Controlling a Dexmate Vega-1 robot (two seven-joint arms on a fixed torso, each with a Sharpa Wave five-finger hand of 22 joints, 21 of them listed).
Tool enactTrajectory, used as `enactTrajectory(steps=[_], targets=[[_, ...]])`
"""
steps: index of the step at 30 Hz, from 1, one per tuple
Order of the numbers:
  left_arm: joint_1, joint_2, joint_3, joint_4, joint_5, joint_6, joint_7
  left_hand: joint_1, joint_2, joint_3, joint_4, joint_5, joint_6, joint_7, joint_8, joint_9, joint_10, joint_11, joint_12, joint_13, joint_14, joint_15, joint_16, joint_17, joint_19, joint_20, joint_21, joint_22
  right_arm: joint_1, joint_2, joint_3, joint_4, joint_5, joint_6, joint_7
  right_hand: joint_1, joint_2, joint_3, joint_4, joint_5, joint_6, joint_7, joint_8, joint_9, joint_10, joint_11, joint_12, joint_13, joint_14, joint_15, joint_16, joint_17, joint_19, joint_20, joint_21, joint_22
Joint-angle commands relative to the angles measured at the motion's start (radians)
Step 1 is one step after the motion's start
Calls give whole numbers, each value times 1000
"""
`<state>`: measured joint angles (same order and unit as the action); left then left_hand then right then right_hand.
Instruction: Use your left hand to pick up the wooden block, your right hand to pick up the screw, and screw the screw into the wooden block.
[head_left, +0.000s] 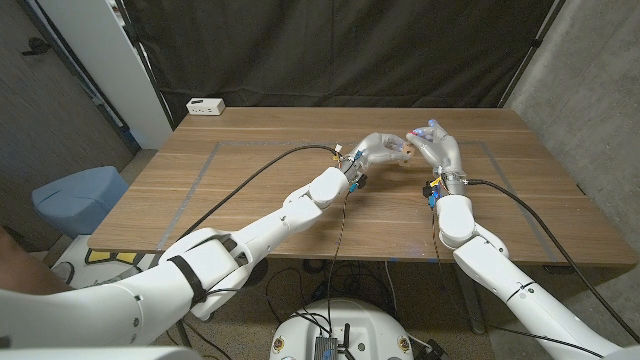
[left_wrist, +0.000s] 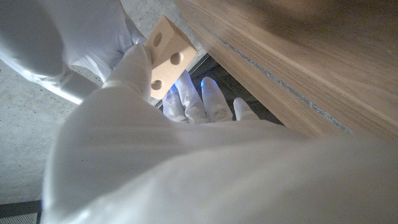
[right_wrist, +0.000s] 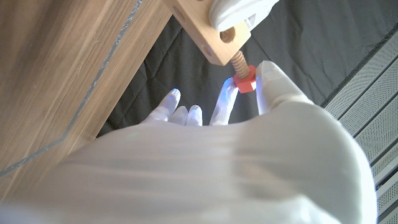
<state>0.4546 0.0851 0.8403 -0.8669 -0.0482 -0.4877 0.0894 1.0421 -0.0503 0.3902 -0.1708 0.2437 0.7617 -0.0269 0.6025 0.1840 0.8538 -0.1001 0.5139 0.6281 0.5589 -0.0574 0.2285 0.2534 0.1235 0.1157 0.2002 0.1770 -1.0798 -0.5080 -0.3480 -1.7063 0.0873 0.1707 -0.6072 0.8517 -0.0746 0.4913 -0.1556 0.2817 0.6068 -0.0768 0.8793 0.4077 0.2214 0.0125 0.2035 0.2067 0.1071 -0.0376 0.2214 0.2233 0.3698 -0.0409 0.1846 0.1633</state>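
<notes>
The right hand (right_wrist: 249, 134) pinches the red head of the screw (right_wrist: 242, 73) between two fingertips, the other fingers loosely spread. The screw's threaded shaft is already entered in a hole in the block (right_wrist: 208, 34). The left hand (left_wrist: 134, 68) grips the block (left_wrist: 165, 56) with its fingers closed around one end, holding it up off the surface (head_left: 300, 215). In the head view the two hands meet above the far middle of the surface, left hand (head_left: 375, 150) and right hand (head_left: 432, 140) nearly touching, with the block (head_left: 405, 150) between them.

I judge the step to be the screwing itself: both things are picked up and the screw is started but much of its thread is still exposed. The next move calls for turning the head about the shaft's own line while the left hand keeps the block steady, regrasping without pulling the screw out.

The right wrist view shows the thread and red head clearly; the left wrist view shows a holed face of the block, but I cannot make out the screw there. The head view is too small to show the screw's thread clearly.
</notes>
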Motion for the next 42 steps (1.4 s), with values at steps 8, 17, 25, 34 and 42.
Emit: enactTrajectory(steps=[8, 17, 25, 34, 42], targets=[[0, 0, -1, 1, 3, -7, 3, 3, -8, 28, 18, 11, 222, -106, 63, 6, 123, -115, 6, 5, 9, -119, 3, 4, 1, -8, 0, 3, -6, 1, 1, -1, -1, -3, 0, 1, 11, -8, -3, 7, -2, 0, 9, 0, -4, 2, 0, 4, 2, -12, -1, -1, -4, -40, 1, 2], [5, 6, -1, -14, 6, 0, 5, 3, -9, 32, 19, 13, 221, -106, 61, 6, 125, -115, 5, 7, 8, -119, 2, 5, 1, -7, 0, 3, -8, 2, 2, 5, 1, 8, 0, 1, 13, -12, -2, 9, 0, -2, 12, -2, -4, 0, -1, 4, 1, -11, -1, -1, -4, -40, 1, 2], [8, 6, 0, -19, 8, 2, 8, 1, -10, 36, 20, 15, 221, -106, 60, 7, 126, -115, 4, 8, 8, -118, 2, 5, 2, -8, 0, 3, -15, 1, 5, -1, 1, 6, -3, 1, 15, -15, -2, 12, -2, -4, 14, -3, -5, 2, -1, 4, 1, -12, -1, -1, -4, -40, 1, 2], [6, 2, 1, -14, 9, 0, 10, -1, -12, 40, 21, 17, 215, -106, 56, 8, 124, -115, -1, 6, 8, -118, 1, 6, 3, -8, 0, 3, -20, 0, 8, 0, 2, 11, -3, 2, 16, -19, -3, 15, -3, -3, 18, -3, -4, 0, 0, 4, 1, -11, -1, -1, -4, -39, 1, 2], [3, -5, 2, -2, 10, -7, 12, -5, -11, 45, 23, 17, 209, -106, 53, 9, 120, -115, -6, 3, 5, -116, 0, 7, 3, -6, 0, 3, -24, -2, 12, 0, 4, 11, -3, 2, 17, -22, -3, 17, -2, -3, 21, -2, -5, 2, -1, 4, 1, -11, -1, -1, -5, -39, 1, 2]])
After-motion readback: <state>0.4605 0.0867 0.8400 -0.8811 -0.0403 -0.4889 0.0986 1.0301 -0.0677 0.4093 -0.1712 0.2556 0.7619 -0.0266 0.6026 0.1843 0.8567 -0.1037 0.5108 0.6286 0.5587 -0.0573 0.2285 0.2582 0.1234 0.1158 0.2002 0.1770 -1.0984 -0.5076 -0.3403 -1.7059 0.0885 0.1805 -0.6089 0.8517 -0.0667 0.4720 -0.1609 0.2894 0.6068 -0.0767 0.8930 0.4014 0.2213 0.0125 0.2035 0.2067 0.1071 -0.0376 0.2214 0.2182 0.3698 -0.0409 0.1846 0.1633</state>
